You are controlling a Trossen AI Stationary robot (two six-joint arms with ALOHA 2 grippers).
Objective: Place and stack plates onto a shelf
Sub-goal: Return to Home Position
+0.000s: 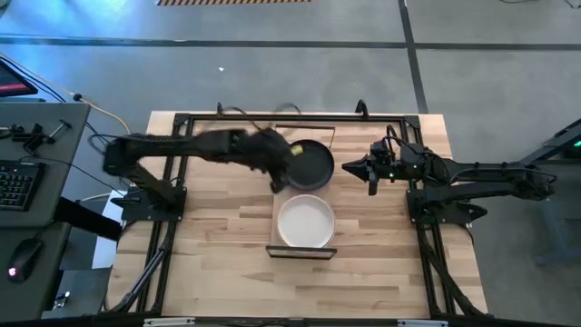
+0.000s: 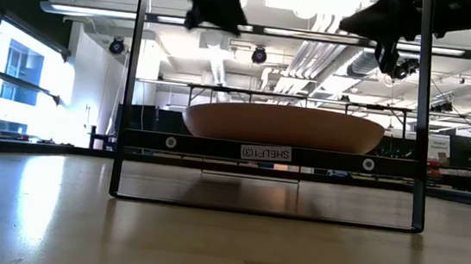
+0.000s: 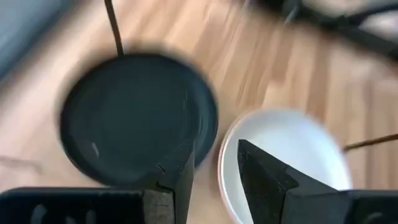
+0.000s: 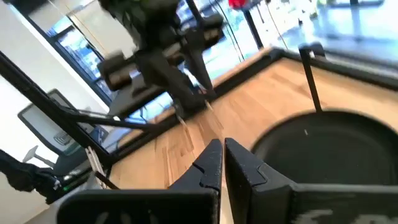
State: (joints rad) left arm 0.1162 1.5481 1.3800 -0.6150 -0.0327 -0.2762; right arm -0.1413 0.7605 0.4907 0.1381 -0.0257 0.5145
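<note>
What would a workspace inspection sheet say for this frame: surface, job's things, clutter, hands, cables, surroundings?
Surface: pale wooden table, with black arm frames at both sides.
Job's things: shelf at the table's middle; black plate on its far half, white plate on its near half; whatever lies under them is hidden.
Clutter: nothing seen.
Hands: left hand open, empty, above the two plates; right hand shut, empty, to the right of the shelf.
Cables: yellow cable on the floor past the table's far left corner.
Surroundings: keyboard and mouse on a desk at the left.
</note>
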